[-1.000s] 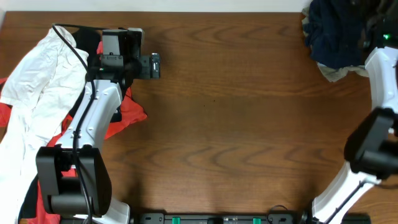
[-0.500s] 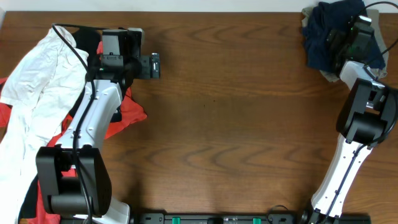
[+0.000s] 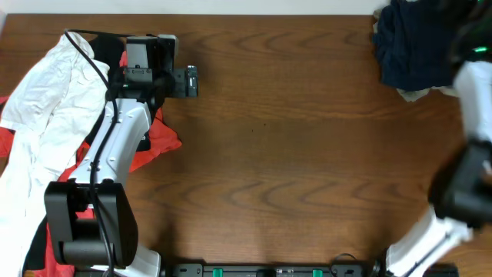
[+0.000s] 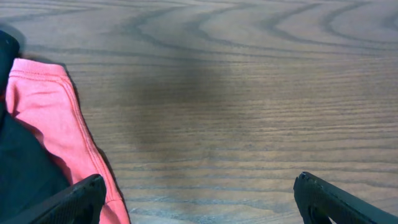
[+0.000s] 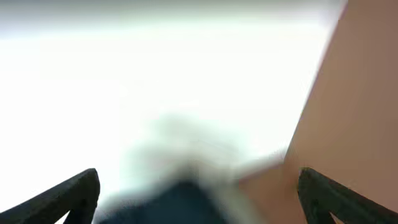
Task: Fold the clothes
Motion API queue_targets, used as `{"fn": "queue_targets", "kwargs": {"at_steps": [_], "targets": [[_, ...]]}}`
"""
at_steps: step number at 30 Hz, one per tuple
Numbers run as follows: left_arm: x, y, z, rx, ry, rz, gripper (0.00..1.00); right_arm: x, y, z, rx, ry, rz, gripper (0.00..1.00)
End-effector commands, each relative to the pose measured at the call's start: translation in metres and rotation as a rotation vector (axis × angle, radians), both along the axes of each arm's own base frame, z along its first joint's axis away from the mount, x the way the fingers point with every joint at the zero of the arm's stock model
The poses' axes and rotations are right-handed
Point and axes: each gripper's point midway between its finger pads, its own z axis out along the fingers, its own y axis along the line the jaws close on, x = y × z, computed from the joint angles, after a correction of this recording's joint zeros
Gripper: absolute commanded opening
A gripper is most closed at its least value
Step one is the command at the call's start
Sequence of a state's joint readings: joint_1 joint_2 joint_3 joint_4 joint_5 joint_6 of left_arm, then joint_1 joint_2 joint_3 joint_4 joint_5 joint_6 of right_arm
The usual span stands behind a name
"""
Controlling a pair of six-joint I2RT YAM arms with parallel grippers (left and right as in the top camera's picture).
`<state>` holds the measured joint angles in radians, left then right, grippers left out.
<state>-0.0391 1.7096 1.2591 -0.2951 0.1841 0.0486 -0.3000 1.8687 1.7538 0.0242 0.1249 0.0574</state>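
Note:
The clothes lie in two heaps. A white garment, a coral-red piece and black cloth lie at the left. A dark navy heap sits at the far right corner. My left gripper is open and empty over bare wood, just right of the left heap. In the left wrist view the gripper has the coral-red cloth and black cloth by its left finger. My right arm is blurred beside the navy heap. The right gripper is open, with blurred navy cloth below it.
The brown wooden table spreads between the two heaps. A pale cloth edge peeks from under the navy heap. The arm bases stand at the near edge. The white heap hangs past the table's left side.
My right arm has swung fast off the navy heap toward the right edge and is motion-blurred. The navy heap has changed shape a little. The left arm has not moved.

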Motion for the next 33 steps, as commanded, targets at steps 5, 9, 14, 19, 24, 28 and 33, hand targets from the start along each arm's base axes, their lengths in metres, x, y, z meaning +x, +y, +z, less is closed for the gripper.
{"fn": "queue_targets", "kwargs": {"at_steps": [5, 9, 14, 19, 24, 28, 33], "targets": [[0.001, 0.002, -0.003, -0.002, 0.008, 0.009, 0.98, -0.159, 0.045, 0.222, -0.134, -0.422, -0.012, 0.99], [0.001, 0.002, -0.003, -0.002, 0.009, 0.009, 0.98, -0.245, 0.072, 0.285, -0.186, -0.589, -0.012, 0.99], [0.001, 0.002, -0.003, -0.002, 0.009, 0.009, 0.98, -0.340, 0.103, 0.332, -0.238, -0.756, -0.012, 0.99], [0.001, 0.002, -0.003, -0.002, 0.008, 0.009, 0.98, -0.429, 0.131, 0.358, -0.283, -0.902, -0.012, 0.99], [0.001, 0.002, -0.003, -0.002, 0.008, 0.009, 0.98, -0.503, 0.154, 0.371, -0.324, -1.038, -0.012, 0.99], [0.001, 0.002, -0.003, -0.002, 0.008, 0.009, 0.98, -0.525, 0.161, 0.376, -0.342, -1.095, -0.011, 0.99], [0.001, 0.002, -0.003, -0.002, 0.008, 0.009, 0.98, -0.517, 0.159, 0.367, -0.334, -1.070, -0.010, 0.99]]}}
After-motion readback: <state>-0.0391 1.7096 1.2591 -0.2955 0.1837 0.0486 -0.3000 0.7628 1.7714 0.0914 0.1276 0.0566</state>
